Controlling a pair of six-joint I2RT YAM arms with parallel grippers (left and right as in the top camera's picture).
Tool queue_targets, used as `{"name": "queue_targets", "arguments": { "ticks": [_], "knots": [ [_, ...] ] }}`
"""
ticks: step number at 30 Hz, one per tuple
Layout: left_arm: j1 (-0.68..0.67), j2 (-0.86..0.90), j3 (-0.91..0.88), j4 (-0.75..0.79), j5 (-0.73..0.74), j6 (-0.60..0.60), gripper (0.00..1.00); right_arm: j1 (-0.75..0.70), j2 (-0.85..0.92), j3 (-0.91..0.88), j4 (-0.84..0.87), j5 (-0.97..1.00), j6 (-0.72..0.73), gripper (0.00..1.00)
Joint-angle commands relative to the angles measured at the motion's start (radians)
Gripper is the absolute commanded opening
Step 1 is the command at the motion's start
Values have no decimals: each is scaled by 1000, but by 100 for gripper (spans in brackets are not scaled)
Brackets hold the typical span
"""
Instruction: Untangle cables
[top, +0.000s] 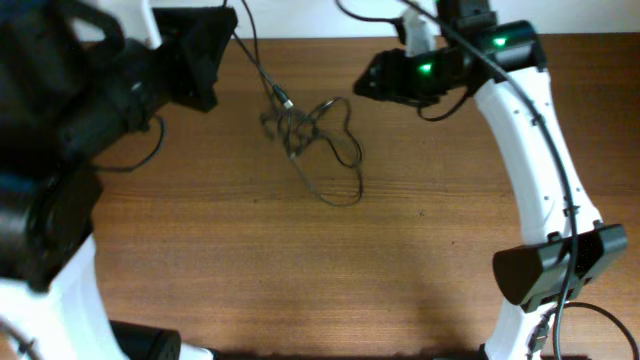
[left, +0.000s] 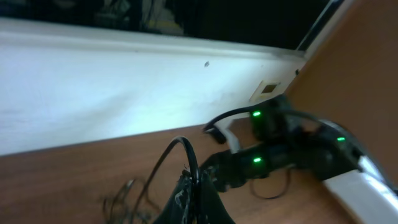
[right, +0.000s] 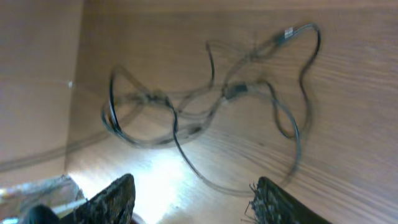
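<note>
The cables (top: 318, 135) are thin black cords hanging in a loose tangle above the wooden table, at the back middle. One strand rises from a silvery plug (top: 286, 101) up to my left gripper (top: 226, 30). In the left wrist view my left gripper (left: 196, 184) is shut on that strand, with the tangle (left: 127, 200) low on the left. My right gripper (top: 362, 86) hovers just right of the tangle. In the right wrist view its fingers (right: 196, 194) are open and empty, above the looped cables (right: 211, 106).
The wooden table (top: 330, 270) stretches toward the front. A white wall (left: 124, 93) runs behind its back edge. The right arm's white links (top: 545, 150) curve along the right side. The left arm's black body (top: 60, 120) fills the left side.
</note>
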Motion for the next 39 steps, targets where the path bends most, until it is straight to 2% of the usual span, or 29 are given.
{"name": "queue_targets", "arguments": {
  "ticks": [1,5,9,16,20,30,39],
  "knots": [
    [0,-40,12,5,-3,19,0,70,11,5,41,25,57,63],
    [1,-44,12,5,-4,19,0,129,42,5,37,33,57,67],
    [1,-43,11,2,-61,20,0,158,99,5,-40,27,108,71],
    [1,-31,10,-7,-101,20,0,164,141,5,-61,-158,109,81],
    [1,-10,10,-15,-109,19,0,167,141,5,-58,-179,106,82],
    [8,13,10,-3,-115,19,0,233,151,5,-29,-80,-213,82],
    [40,10,10,-2,-116,20,0,256,173,5,-34,-88,-270,82]
  ]
}}
